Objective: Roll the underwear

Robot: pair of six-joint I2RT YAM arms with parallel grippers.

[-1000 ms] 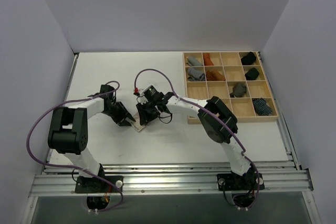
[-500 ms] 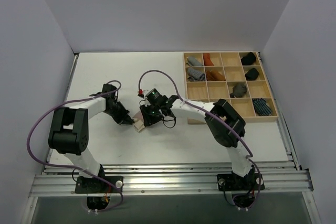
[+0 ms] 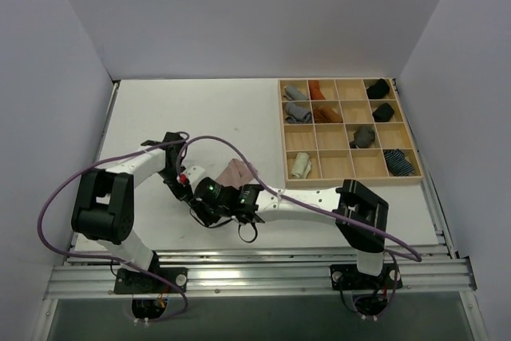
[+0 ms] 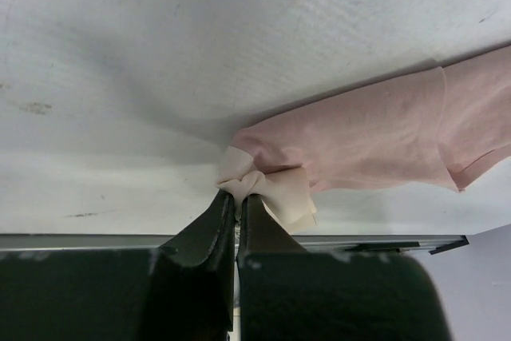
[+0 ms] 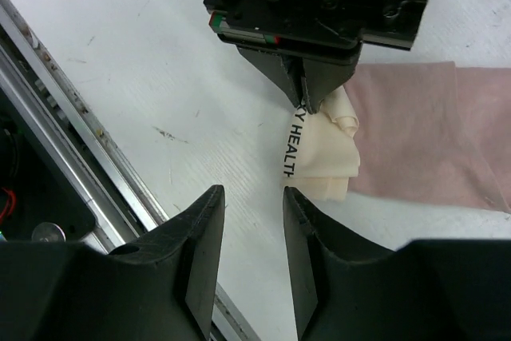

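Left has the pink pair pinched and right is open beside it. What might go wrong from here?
The left gripper holds only a small fold of the beige band on the pink underwear, so a pull may slip it free. The open right gripper faces it closely, and closing in may knock the two together.

We see the pink brief (image 3: 236, 172) on the table (image 3: 160, 109), beige edge bunched; the pale brief (image 3: 301, 165) lies rolled in the tray (image 3: 281, 133).
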